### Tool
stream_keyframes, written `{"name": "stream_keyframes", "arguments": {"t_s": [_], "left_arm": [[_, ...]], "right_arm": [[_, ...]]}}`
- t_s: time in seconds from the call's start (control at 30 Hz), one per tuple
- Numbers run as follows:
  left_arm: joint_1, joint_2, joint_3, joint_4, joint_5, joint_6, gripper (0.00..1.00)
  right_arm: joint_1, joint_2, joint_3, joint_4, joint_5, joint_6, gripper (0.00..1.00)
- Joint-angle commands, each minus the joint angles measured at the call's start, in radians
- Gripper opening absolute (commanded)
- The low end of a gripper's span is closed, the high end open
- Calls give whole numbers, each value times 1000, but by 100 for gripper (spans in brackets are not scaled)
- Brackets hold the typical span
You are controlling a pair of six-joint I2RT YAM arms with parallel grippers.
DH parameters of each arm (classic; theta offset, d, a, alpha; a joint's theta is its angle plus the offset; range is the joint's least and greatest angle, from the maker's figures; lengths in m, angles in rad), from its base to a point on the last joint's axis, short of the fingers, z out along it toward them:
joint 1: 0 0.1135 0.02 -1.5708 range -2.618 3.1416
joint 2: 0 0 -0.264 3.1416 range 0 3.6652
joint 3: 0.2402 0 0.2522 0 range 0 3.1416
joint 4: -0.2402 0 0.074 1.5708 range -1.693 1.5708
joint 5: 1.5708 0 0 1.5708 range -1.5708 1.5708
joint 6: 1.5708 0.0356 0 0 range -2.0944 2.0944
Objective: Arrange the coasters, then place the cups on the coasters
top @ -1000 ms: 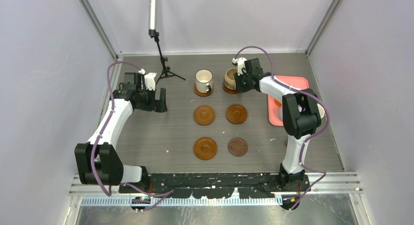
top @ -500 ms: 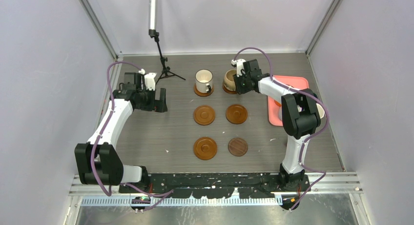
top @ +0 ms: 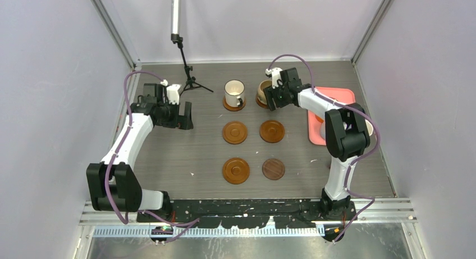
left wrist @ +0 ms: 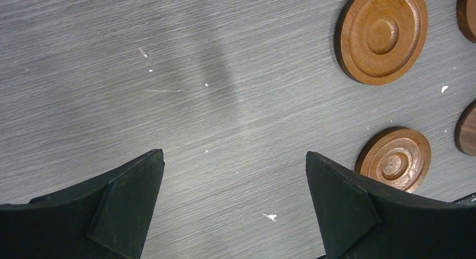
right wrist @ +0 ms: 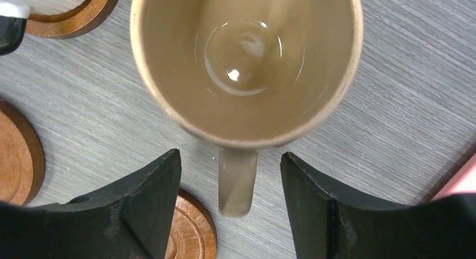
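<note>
1. My right jaws are spread, one on each side of the handle of the beige cup. Table shows in the gap on both sides, so they pinch nothing.
2. The beige cup stands upright and empty, its mouth open to my right wrist camera. Seen from above it is on the far right coaster, of which only a sliver shows at the cup's near edge.
3. Just beside it, not touching, the white cup stands on the far left coaster.
4. Four more discs lie bare on the table, nearer my bases: the two middle coasters, the near left coaster and the dark flat coaster.
5. My left jaws are spread wide with nothing between them, hanging over the table well to the left of the grid. Four bare coasters show at the right of my left wrist view.
6. A pink tray lies at the right, partly behind my right arm; I cannot tell what it holds.
7. A black tripod stands at the far left.
</note>
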Motion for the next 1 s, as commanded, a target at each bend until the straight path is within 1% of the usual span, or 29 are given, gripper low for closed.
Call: {"name": "stream_keyframes", "arguments": {"t_s": [0.0,0.1,0.2,0.3,0.37,0.47,0.57,0.67,0.73,0.8,0.97], "left_arm": [[3,-5,30,13,56,25,100],[1,-4,27,9,76,31,100],[-4,-1,22,12,88,41,100],[-13,3,21,14,97,54,100],[-16,3,18,18,101,63,100],[-18,4,9,25,110,69,100],[-20,5,4,28,121,70,100],[-21,5,1,30,127,73,100],[-20,9,0,32,128,75,100],[-20,17,3,33,126,74,100],[-20,26,16,33,126,72,100]], "right_arm": [[-2,-126,50,-76,-22,-39,73],[-29,-167,89,-159,-47,-23,81],[-74,-205,134,-228,-110,1,84],[-140,-220,210,-341,-199,14,85],[-199,-212,278,-425,-287,9,85],[-297,-190,365,-583,-359,-52,84],[-415,-174,438,-738,-398,-194,82],[-498,-156,508,-899,-400,-460,81],[-538,-136,540,-1011,-368,-645,80],[-566,-118,547,-1074,-330,-790,79],[-604,-60,592,-1165,-277,-962,79]]}}
